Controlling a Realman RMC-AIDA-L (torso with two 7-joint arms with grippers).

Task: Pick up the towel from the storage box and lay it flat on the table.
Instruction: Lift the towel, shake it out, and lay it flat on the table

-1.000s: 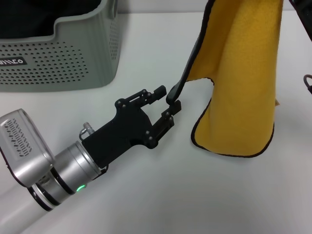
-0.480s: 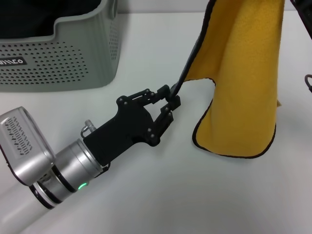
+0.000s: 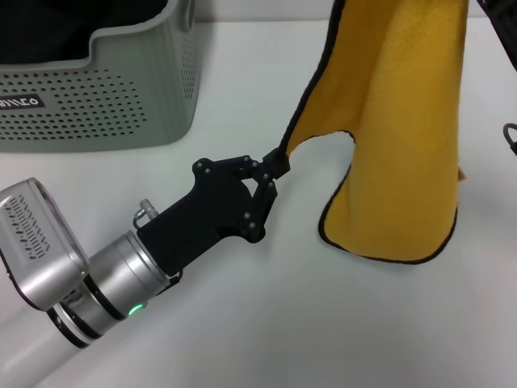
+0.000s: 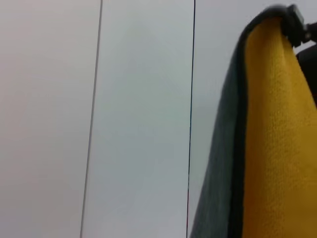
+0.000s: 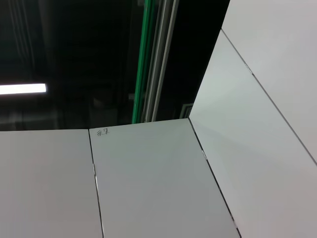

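Note:
The towel (image 3: 400,121) hangs from above the top right of the head view, yellow-orange face towards me, black edging around it. Its lower edge hangs above the white table (image 3: 339,323). My left gripper (image 3: 271,166) is shut on the towel's lower left corner and pulls it out to the left. The left wrist view shows the towel (image 4: 277,148) close up, yellow face and dark green-grey back. The right gripper is out of view above the frame; whatever holds the towel's top is hidden. The grey-green perforated storage box (image 3: 97,89) stands at the back left.
A black cable (image 3: 510,137) shows at the right edge of the table. The right wrist view shows only white panels (image 5: 148,183) and a dark ceiling.
My left gripper's fingers have closed on the towel's lower left corner, and the corner is now drawn out to the left. The towel's hanging body has hardly moved.

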